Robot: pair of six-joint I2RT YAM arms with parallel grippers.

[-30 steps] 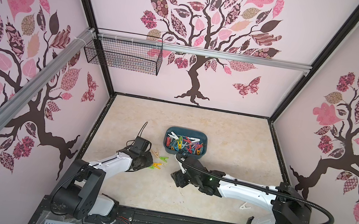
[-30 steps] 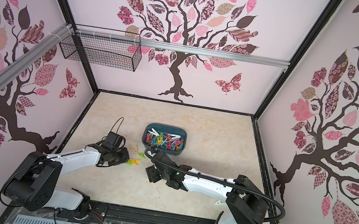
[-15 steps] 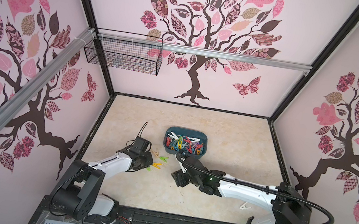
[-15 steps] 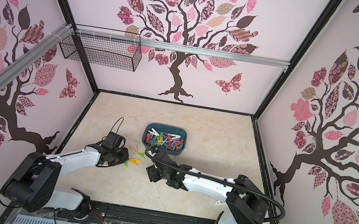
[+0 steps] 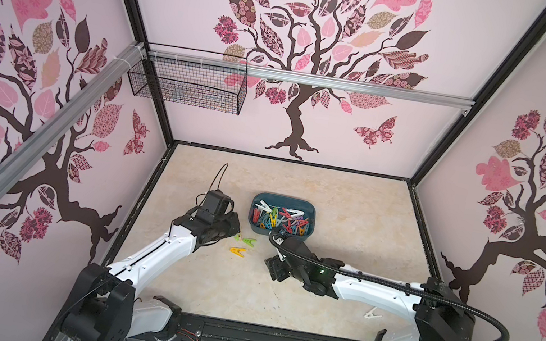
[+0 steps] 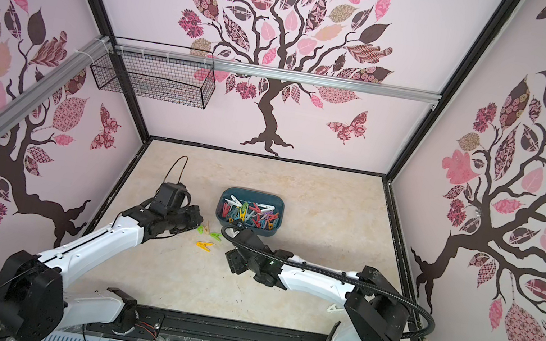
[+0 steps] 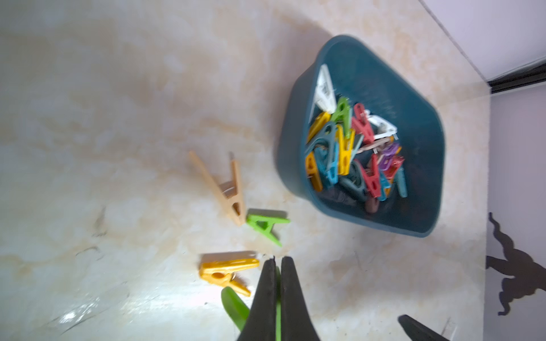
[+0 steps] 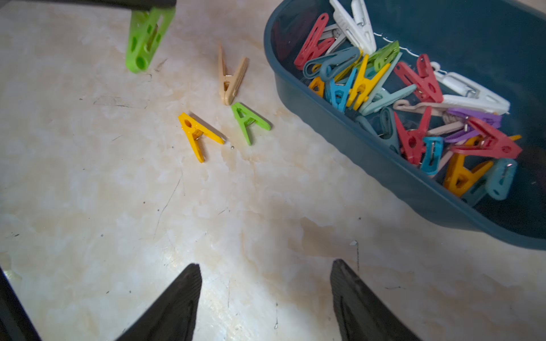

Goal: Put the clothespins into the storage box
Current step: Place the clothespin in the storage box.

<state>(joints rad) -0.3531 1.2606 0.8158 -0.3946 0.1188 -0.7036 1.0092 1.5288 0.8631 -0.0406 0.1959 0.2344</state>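
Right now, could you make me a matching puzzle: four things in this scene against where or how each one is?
1 big green clothespin
2 yellow clothespin
3 purple clothespin
4 right gripper

A in the storage box
B open, empty
C lying on the table
D pinched in the left gripper

Pairs: 1-D, 2-C, 3-A, 4-B

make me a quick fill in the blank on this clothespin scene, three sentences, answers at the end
1. The left tool is shut on a held clothespin whose colour is ____.
2. The right tool holds nothing and its jaws stand ____.
3. On the table between the left tool and the storage box lie a beige clothespin, a small green clothespin and a third clothespin coloured ____.

Missing words: green; open; yellow
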